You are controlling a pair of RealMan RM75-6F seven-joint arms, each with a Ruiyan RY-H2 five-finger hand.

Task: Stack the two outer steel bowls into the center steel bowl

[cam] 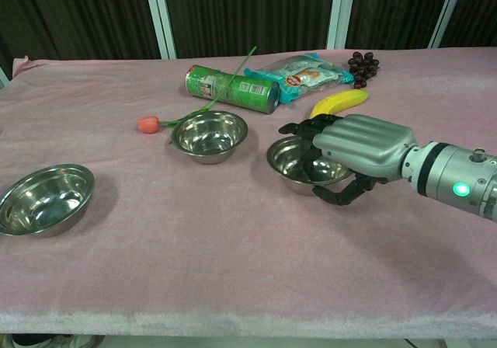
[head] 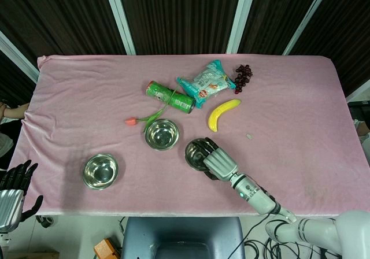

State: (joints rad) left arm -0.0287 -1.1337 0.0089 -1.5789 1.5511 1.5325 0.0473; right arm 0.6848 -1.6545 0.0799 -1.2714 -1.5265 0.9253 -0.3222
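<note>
Three steel bowls lie on the pink cloth. The center bowl (head: 161, 134) (cam: 208, 134) sits below a tulip. Near the front left stands the left bowl (head: 100, 171) (cam: 45, 199), alone. My right hand (head: 218, 163) (cam: 359, 142) grips the right bowl (head: 195, 150) (cam: 291, 160), fingers over the rim and into it, thumb under its outer wall. That bowl looks slightly tipped and raised off the cloth. My left hand (head: 11, 189) hangs off the table's front left corner, fingers apart and holding nothing; the chest view does not show it.
Behind the center bowl lie a green can (head: 169, 97), a tulip (head: 132, 121), a snack bag (head: 207, 81), dark grapes (head: 243, 77) and a banana (head: 222, 113). A small white scrap (head: 249, 136) lies right of the banana.
</note>
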